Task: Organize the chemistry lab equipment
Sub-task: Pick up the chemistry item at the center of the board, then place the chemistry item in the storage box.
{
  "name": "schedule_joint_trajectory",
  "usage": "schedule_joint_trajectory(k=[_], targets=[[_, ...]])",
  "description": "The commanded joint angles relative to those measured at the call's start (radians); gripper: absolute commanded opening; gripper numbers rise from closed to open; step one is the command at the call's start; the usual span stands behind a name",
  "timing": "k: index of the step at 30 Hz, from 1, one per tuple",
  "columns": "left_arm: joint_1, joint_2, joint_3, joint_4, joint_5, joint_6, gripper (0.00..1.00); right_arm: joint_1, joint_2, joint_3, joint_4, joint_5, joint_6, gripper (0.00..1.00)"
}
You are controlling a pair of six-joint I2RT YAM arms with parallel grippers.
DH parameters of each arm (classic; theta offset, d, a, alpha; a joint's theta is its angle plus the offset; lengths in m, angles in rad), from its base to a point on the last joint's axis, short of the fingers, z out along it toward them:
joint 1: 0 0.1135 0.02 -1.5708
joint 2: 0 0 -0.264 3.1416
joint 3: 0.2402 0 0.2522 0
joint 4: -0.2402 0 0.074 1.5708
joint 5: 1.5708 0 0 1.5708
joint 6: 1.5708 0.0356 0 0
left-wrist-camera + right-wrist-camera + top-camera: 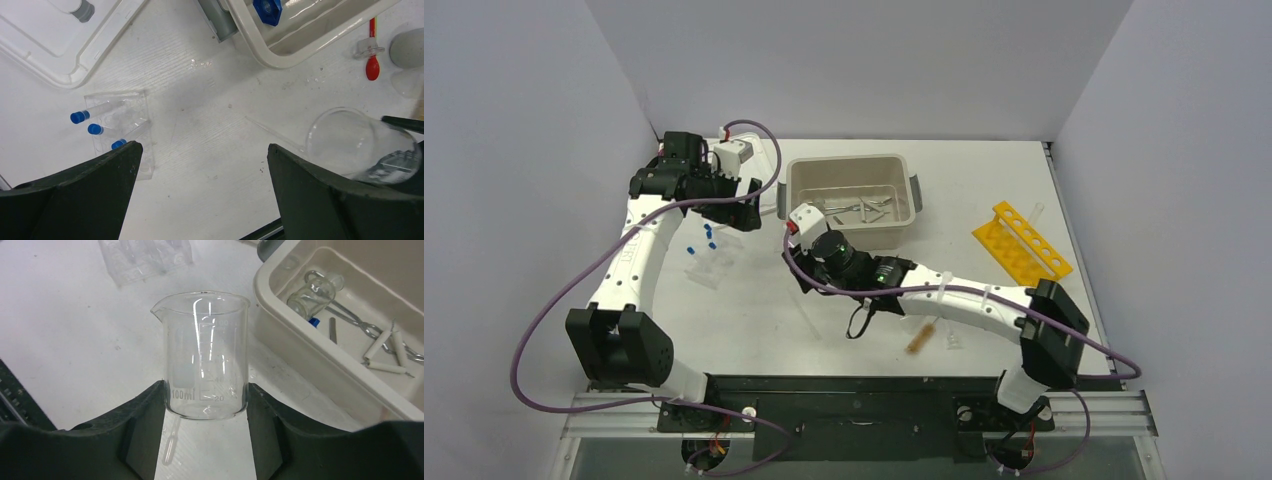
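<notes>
So it's a white counter (754, 320) boxed in by plain pale walls (854, 60), a bit scuffed and speckled up close. A beige tub (852, 160) sits toward the back middle, a yellow rack (1021, 241) off to the right, and a clear rack (117, 120) with blue-capped tubes (77, 117) lying in it on the left. A white lid (45, 45) lies beyond that.

From overhead the glassware is pretty much invisible. There's a brown brush (919, 338) near the right arm and a tiny clear bit next to it that I can't make out. The red spatula (371, 70) is partly hidden behind the tub's rim. In the tub I can see metal forceps (350, 320) and a vial (310, 295) lying on its side, but the far end runs out of view.

The right pincer (205, 390) is clamped on the beaker (207, 355). It's upright, a finger pressed on each side of its base, just left of the tub's rim and well above the counter, with a clear dropper (170, 445) lying underneath. The left pincer (202, 155) is spread wide with nothing in it, hovering over bare counter, with the tube rack off one finger and the beaker off the other.
</notes>
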Motion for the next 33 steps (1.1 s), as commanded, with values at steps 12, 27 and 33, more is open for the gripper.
schedule_joint_trajectory(k=[12,27,33], targets=[[-0.009,-0.009,-0.055,0.069,0.017,0.063,0.97,-0.343,0.027,0.268,-0.212,0.083,0.14,0.22],[-0.056,-0.074,-0.219,0.042,0.15,0.329,0.97,-0.444,0.396,0.503,-0.435,0.075,0.197,0.23],[-0.099,-0.158,-0.373,0.128,0.159,0.411,0.97,-0.452,0.469,0.565,-0.496,0.041,0.215,0.28]])
